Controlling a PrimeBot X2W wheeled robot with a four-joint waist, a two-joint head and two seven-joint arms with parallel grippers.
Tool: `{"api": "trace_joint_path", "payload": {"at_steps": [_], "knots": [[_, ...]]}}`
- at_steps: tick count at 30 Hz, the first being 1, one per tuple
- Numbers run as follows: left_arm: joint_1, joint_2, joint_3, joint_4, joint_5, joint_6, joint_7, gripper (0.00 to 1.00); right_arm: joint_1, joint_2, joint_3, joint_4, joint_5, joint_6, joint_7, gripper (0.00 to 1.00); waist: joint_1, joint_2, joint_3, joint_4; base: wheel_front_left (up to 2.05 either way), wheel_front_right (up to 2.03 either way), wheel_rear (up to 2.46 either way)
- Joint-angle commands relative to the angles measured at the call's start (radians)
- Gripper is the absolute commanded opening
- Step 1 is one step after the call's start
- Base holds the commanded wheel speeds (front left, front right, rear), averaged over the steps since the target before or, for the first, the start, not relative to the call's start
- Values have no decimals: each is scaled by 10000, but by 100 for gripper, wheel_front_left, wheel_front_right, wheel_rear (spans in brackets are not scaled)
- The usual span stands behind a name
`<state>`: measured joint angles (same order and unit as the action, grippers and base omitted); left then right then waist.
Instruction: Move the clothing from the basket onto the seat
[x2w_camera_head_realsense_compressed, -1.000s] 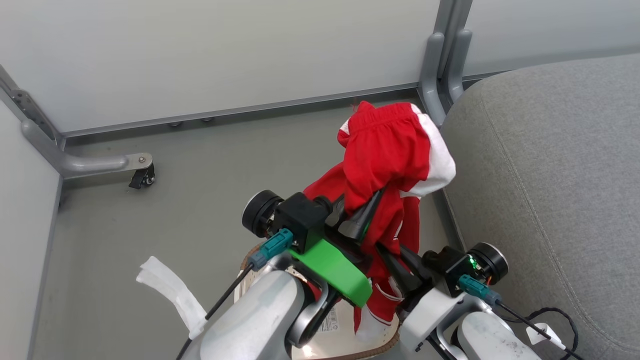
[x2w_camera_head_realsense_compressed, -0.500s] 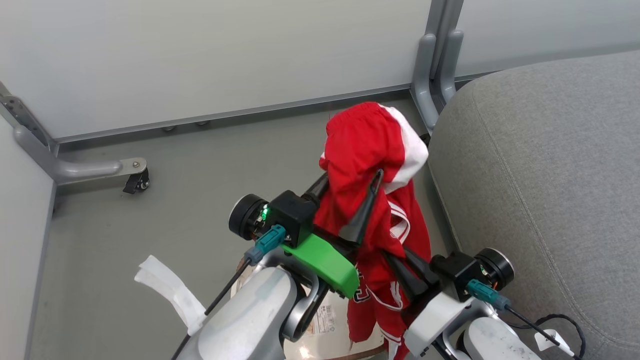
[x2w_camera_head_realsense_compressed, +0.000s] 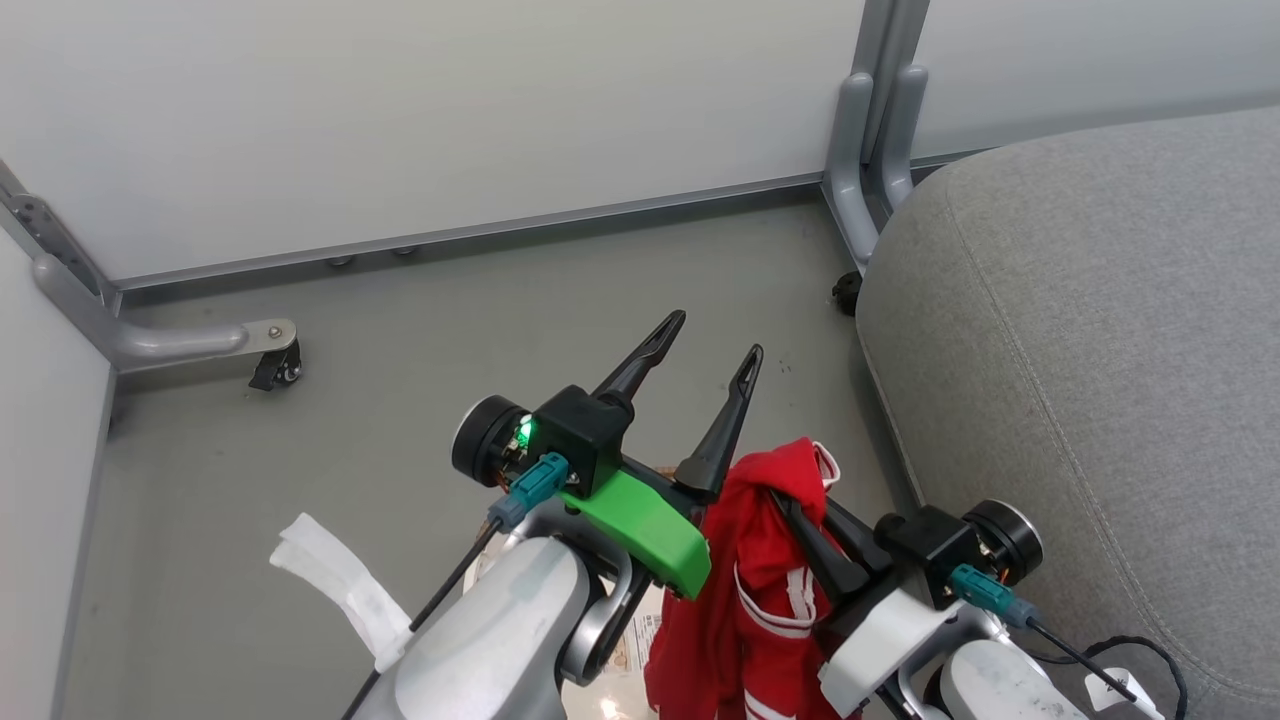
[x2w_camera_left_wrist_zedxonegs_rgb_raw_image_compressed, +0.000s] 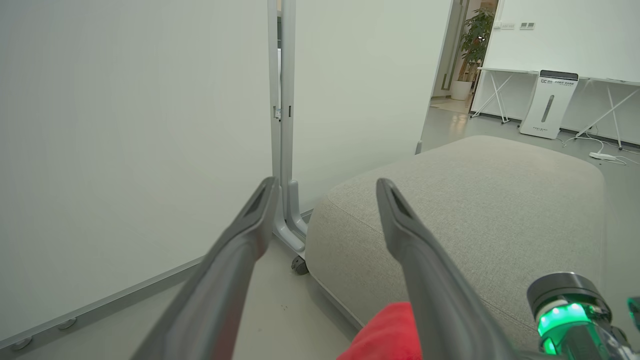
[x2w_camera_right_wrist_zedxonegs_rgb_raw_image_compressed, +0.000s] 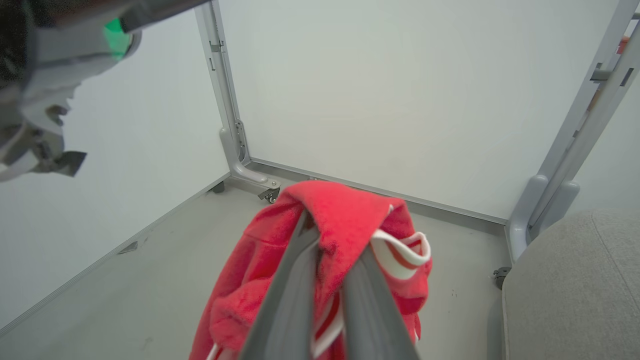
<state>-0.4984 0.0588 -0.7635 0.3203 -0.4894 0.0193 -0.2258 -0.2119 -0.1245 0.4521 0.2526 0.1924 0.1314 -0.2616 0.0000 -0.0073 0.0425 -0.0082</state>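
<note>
1. The left arm rises from the near edge of the head view, a green bracket (x2w_camera_head_realsense_compressed: 640, 525) at its wrist, and reaches up and away over the floor (x2w_camera_head_realsense_compressed: 400, 330).
2. The left jaws are released: spread wide, grasping nothing. The two dark fingers (x2w_camera_head_realsense_compressed: 650, 350) point toward the far partition wall (x2w_camera_head_realsense_compressed: 450, 120), with bare floor between them.
3. In the left wrist view those fingers (x2w_camera_left_wrist_zedxonegs_rgb_raw_image_compressed: 415, 250) frame a grey frame post (x2w_camera_left_wrist_zedxonegs_rgb_raw_image_compressed: 285, 150) and the rounded corner of the seat (x2w_camera_left_wrist_zedxonegs_rgb_raw_image_compressed: 475, 200).
4. The right arm sits lower and to the right, close beside the left wrist. The right jaws are clenched on the clothing (x2w_camera_head_realsense_compressed: 750, 570), their fingers (x2w_camera_head_realsense_compressed: 812, 545) pinching a bunched fold near its top.
5. The clothing hangs from that grip as a red bundle between the two arms, beside the left edge of the seat (x2w_camera_head_realsense_compressed: 1080, 330) and not on its top. In the right wrist view the fabric (x2w_camera_right_wrist_zedxonegs_rgb_raw_image_compressed: 340, 215) drapes over both fingers (x2w_camera_right_wrist_zedxonegs_rgb_raw_image_compressed: 290, 300), white stripe trim looping out at the right.
6. The clothing's lower part is cut off at the near edge of the head view, and no lettering can be made out.
7. The basket (x2w_camera_head_realsense_compressed: 625, 655) shows as a pale sliver with a printed label under the left forearm. The arms and the clothing cover its rim and handles, so I cannot tell whether the fabric's lower end touches it.
8. The seat runs out of the head view on the right.
</note>
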Motion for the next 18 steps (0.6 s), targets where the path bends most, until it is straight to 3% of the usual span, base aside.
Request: {"api": "trace_joint_path", "payload": {"at_steps": [1,8,13,16,18], "knots": [[-15,78,-3,29,-10,52,-45,100,137,-27,-44,-81,-32,-14,-52,0,0,73,-15,2,0,0,0],[61,163,-18,75,14,80,-108,100,216,-81,-264,-358,-79,-14,-52,0,0,73,0,-69,0,0,0],[129,441,-56,143,118,-127,-213,100,132,-132,-526,-718,-236,-14,-52,0,0,73,200,-302,0,0,0],[124,648,-15,163,234,-313,-304,100,62,-118,-747,-969,-324,-14,-52,0,0,73,394,-516,0,0,0],[112,800,-51,76,288,-679,-337,100,40,-151,-879,-1123,-381,-14,-52,0,0,73,561,-691,0,0,0]]}}
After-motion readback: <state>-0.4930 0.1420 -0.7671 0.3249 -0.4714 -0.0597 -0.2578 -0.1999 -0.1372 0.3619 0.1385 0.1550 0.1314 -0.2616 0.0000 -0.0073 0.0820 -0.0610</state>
